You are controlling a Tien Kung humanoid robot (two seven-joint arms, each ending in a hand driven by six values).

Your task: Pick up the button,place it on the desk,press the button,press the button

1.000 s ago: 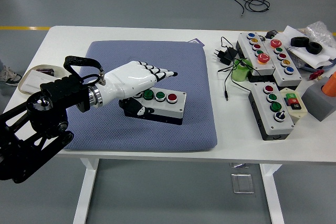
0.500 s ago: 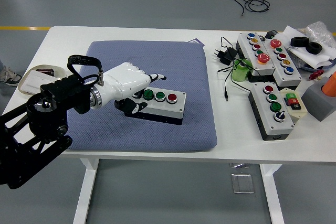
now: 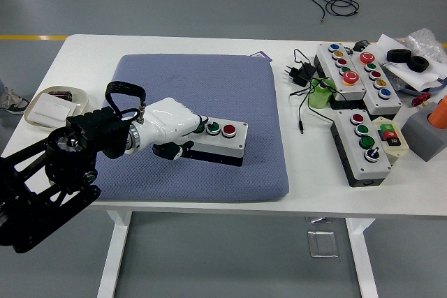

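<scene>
A white four-button box (image 3: 222, 141) with two green buttons and a red button (image 3: 229, 130) lies on the blue-grey mat (image 3: 209, 82) in the head view. My left hand (image 3: 190, 132) sits at the box's left end, its white fingers curled into a fist. One fingertip touches the leftmost green button (image 3: 199, 128), which is partly hidden. The black thumb hangs beside the box's left end. The hand holds nothing. The other green button (image 3: 213, 128) shows fully.
Several other button boxes (image 3: 360, 146) (image 3: 340, 71) lie at the right with a black adapter and cable (image 3: 299, 75). A grey block (image 3: 427, 134) with an orange object stands at the right edge. A tray (image 3: 52, 106) rests at the far left.
My left hand has curled from spread fingers into a fist, moved right along the mat and dropped onto the box's left end, with a fingertip now at the leftmost green button.
</scene>
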